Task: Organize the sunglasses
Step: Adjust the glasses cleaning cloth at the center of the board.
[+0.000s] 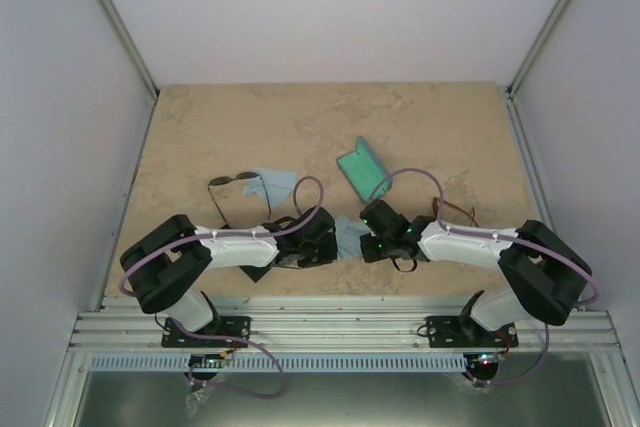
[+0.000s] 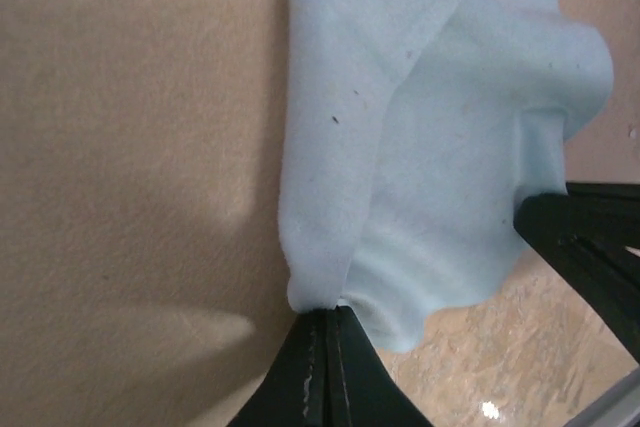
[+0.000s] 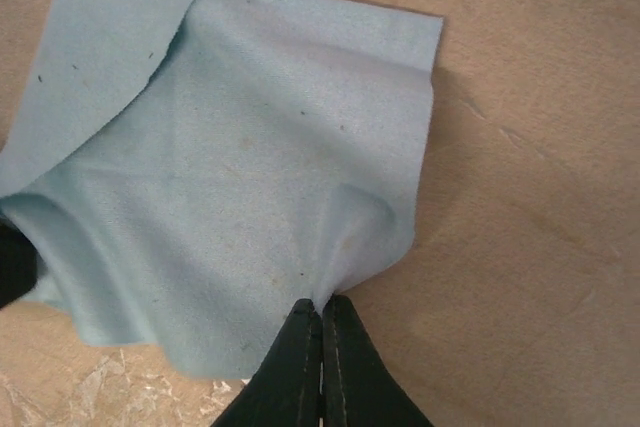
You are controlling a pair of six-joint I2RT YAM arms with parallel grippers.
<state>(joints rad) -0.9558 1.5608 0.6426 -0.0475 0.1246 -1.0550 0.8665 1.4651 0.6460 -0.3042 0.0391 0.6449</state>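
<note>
Left claw [image 2: 325, 319] is pressed shut on one edge of the light-blue cloth [image 2: 440, 147], and the right claw [image 3: 322, 309] pinches the opposite edge of that same cloth, which hangs bunched between them over the front middle of the tabletop [image 1: 300, 117]. The black sunglasses [image 1: 232, 183] lie with arms unfolded just behind the left arm [image 1: 235, 245], right beside a second blue cloth [image 1: 277, 182]. The brown sunglasses [image 1: 452, 209] sit close behind the right arm [image 1: 465, 242], with a teal case [image 1: 362, 169] lying tilted between the two pairs.
</note>
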